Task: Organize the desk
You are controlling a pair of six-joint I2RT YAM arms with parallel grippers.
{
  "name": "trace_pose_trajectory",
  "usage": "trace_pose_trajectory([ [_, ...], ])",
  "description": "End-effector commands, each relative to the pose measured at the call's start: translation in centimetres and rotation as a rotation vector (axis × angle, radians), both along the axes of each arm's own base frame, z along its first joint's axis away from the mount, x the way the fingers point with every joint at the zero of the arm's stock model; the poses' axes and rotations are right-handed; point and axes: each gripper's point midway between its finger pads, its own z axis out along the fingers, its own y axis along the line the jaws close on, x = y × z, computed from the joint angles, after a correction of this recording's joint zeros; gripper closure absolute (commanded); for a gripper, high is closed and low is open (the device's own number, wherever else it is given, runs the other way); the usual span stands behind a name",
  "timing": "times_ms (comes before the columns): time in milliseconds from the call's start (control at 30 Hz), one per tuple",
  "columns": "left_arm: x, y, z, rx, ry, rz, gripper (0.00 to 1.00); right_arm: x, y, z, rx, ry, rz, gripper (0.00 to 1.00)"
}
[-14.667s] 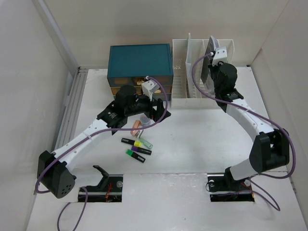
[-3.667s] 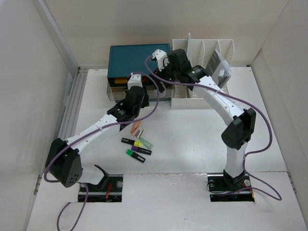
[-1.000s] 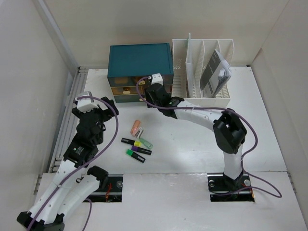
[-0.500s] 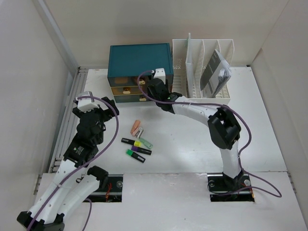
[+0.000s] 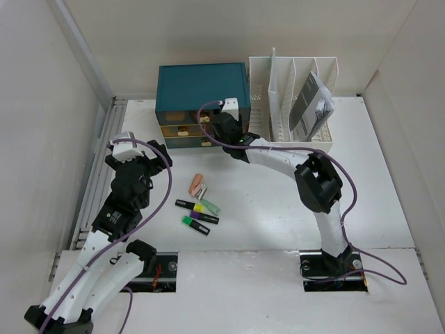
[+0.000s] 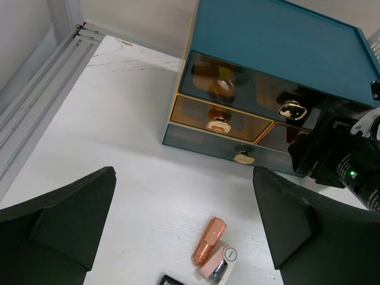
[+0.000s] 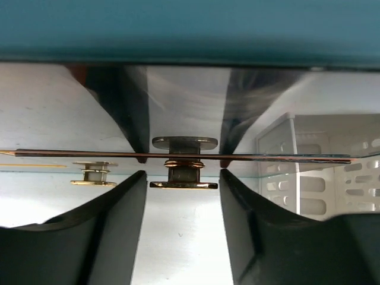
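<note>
two jaws of the right gripper (image 5: 224, 132) set narrow, one on each side of a gold knob (image 7: 183, 172) on the teal drawer box (image 5: 201, 83), upper middle of the top view. looks like a thin gap on both sides, so no squeeze yet; cannot tell for sure about touch. seems to be the drawer step: getting a drawer ready to open, likely to make room for small things. next move, as a guess: close on the knob, hold firm, then pull straight back toward the lower edge of the view, slow, so as not to drag the whole box or slip off the shiny knob.

left gripper (image 6: 183, 178) wide open, holding nothing, hanging over the desk (image 5: 278, 209) at the left side, facing the box.

plenty left to tidy: a few marker pens (image 5: 198, 212) and a pink and orange pair of small tubes (image 5: 198, 184), loose near the middle.

white, flat, smooth desk, filling most of the top view, with a metal rail (image 5: 97, 160) down the left edge and two cut-outs (image 5: 146, 268) near the bottom. white file rack (image 5: 292, 104) at the upper right, with a dark booklet (image 5: 313, 104) leaning inside. plain pale walls all round.
</note>
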Motion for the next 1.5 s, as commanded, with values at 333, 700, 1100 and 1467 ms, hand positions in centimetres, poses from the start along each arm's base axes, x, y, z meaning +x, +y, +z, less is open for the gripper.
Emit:
trace_pose_trajectory([
  [333, 0.3, -0.2, 0.8, -0.003, -0.026, -0.004, 0.01, 0.6, -0.1, 2.2, 0.055, -0.062, -0.052, 0.85],
  [700, 0.3, -0.2, 0.8, -0.003, -0.026, -0.004, 0.01, -4.4, -0.7, 2.3, 0.078, -0.013, 0.023, 0.88],
  [1100, 0.3, -0.2, 0.8, -0.003, -0.026, -0.004, 0.01, -8.5, -1.1, 0.7, 0.071, 0.042, 0.099, 0.76],
  [1467, 0.3, 0.0, 0.9, -0.003, -0.026, 0.005, 0.01, -11.1, 1.6, 0.3, 0.077, 0.113, 0.359, 0.08],
])
